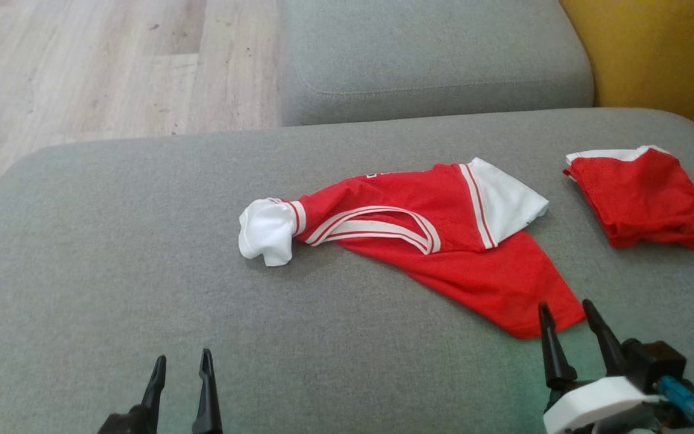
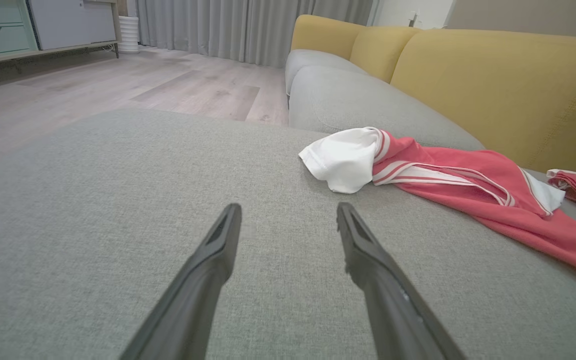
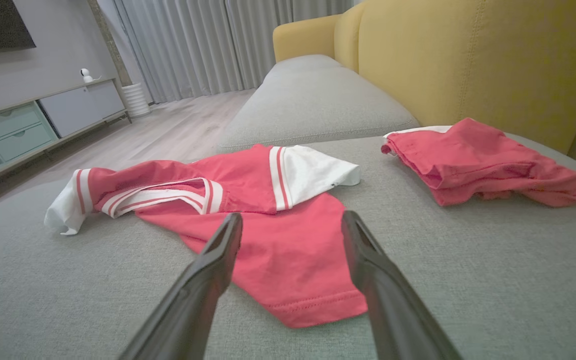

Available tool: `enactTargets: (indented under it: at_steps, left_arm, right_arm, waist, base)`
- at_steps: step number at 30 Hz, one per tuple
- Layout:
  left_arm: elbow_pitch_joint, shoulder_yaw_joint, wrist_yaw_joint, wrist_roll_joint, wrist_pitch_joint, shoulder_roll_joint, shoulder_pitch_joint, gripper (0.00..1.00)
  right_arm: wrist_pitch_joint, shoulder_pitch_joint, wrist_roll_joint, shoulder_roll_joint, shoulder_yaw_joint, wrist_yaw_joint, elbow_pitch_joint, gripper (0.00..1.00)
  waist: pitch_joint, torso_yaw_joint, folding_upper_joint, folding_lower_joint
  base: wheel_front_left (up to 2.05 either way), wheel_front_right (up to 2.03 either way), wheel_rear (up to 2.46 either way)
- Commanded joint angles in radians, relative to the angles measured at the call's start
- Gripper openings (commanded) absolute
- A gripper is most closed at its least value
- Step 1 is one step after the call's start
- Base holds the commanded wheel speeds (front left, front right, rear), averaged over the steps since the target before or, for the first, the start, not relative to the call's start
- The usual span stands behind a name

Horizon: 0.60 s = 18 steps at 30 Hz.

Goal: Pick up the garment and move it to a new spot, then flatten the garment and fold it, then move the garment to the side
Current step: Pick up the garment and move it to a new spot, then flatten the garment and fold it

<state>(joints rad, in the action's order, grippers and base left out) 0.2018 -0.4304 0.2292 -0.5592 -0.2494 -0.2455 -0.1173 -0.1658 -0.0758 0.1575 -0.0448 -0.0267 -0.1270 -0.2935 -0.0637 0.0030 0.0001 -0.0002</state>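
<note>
The garment [image 1: 437,241] is a red shirt with white sleeves and white-striped collar, lying crumpled and spread across the middle of the grey sofa seat [image 1: 112,253]. It also shows in the left wrist view [image 2: 448,185] and the right wrist view [image 3: 268,220]. My right gripper [image 1: 565,308] stands open just at the shirt's near hem corner, its fingers either side of the hem in the right wrist view [image 3: 292,220]. My left gripper [image 1: 182,359] is open over bare cushion, well short and left of the white sleeve [image 2: 343,160], with nothing between its fingers [image 2: 288,210].
A second red garment [image 1: 645,196] lies folded at the seat's right end. Behind it rises the yellow backrest [image 1: 654,48]. Another grey seat cushion [image 1: 431,54] lies beyond, with wooden floor [image 1: 82,66] to the left.
</note>
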Motion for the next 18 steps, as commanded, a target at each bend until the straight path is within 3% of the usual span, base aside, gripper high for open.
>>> enactTargets:
  at_steps: [1, 18]
  left_arm:
    - [-0.036, 0.042, 0.000, 0.011, -0.012, -0.005, 0.033, 1.00]
    - [-0.019, 0.053, -0.033, 0.036, -0.012, 0.006, 0.029, 1.00]
  right_arm:
    - [-0.001, 0.023, 0.008, -0.005, -0.033, -0.004, 0.035, 1.00]
    - [0.002, 0.035, -0.012, -0.005, -0.048, -0.004, 0.032, 1.00]
  waist:
    - [-0.005, 0.005, -0.0001, 0.0002]
    - [0.001, 0.013, -0.0001, 0.0002]
  base:
    - [0.00, 0.00, 0.00]
    - [0.00, 0.00, 0.00]
